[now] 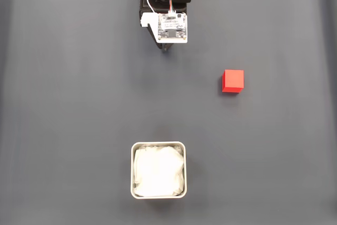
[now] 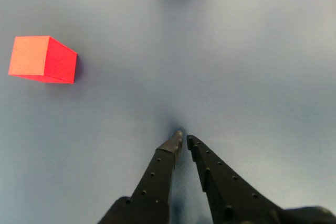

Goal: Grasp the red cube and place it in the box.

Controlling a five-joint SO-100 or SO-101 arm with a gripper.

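The red cube (image 1: 233, 80) is a small, plain block with matte, bright red faces and crisp edges; in the wrist view the red cube (image 2: 43, 59) shows a paler orange-red top and a deeper red side. It sits alone on the dark grey table (image 1: 79, 104), right of centre in the fixed view, well apart from the box (image 1: 158, 145) near the bottom edge. The box is a square silver-grey tin with rounded corners, filled with crumpled white lining that may be paper or cloth. There is one cube, one box and one arm (image 1: 168, 3). In the wrist view the gripper (image 2: 184, 139) points at bare table, its two black fingers nearly touching at the tips, holding nothing, with the cube off to the upper left.
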